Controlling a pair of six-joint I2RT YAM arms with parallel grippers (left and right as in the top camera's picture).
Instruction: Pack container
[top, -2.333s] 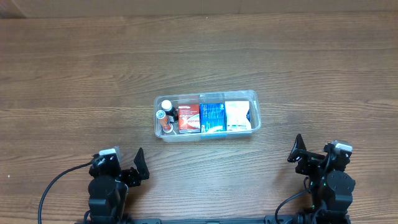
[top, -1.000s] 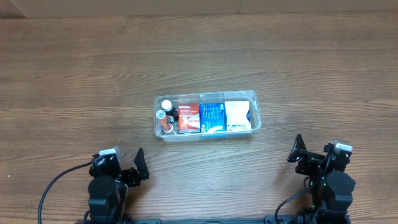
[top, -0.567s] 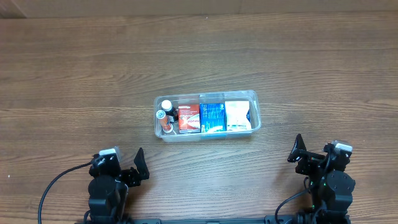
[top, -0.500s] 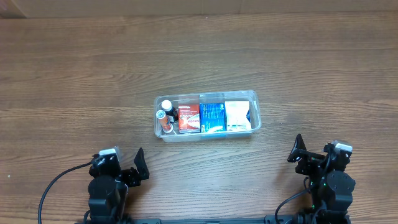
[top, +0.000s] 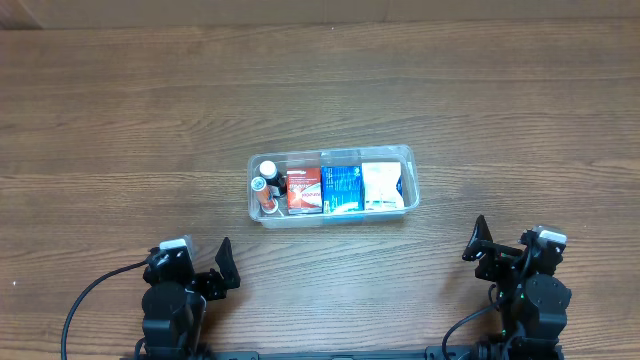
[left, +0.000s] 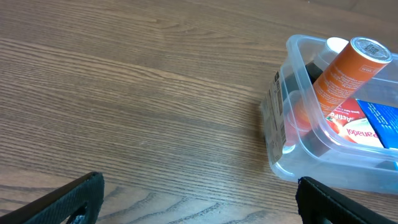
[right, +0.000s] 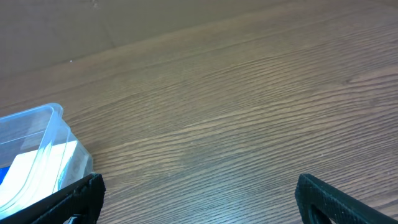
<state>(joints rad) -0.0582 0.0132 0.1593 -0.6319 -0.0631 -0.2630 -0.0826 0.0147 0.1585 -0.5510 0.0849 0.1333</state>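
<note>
The clear rectangular plastic container with rounded corners (top: 340, 151) sat on the brown wood-grain tabletop (top: 120, 120), a little below the middle of the overhead frame, its long side running left to right. Inside it, from left to right, were an orange cylindrical bottle with a pale cap (left: 341, 74), a dark bottle with a white cap (top: 267, 168) just above it in the frame, a red-and-white box (top: 303, 190), a blue box (top: 341, 189) and a white packet (top: 382, 186). The boxes stood side by side and touched one another. In the left wrist view the orange bottle leaned at a tilt against the tub's end wall, its cap rising above the rim.

The left pincer (top: 193, 262) was at the lower left of the overhead frame, well apart from the container. Its black fingers (left: 74, 196) showed only at the two bottom corners of the left wrist view, so it was spread wide, with bare tabletop between them; it held and touched nothing.

The right pincer (top: 512, 248) was at the lower right of the overhead frame, likewise well apart from the tub. Its fingers (right: 329, 193) also sat at the far bottom corners of its own view: spread wide, gripping nothing, with one corner of the container showing at the left edge.
</note>
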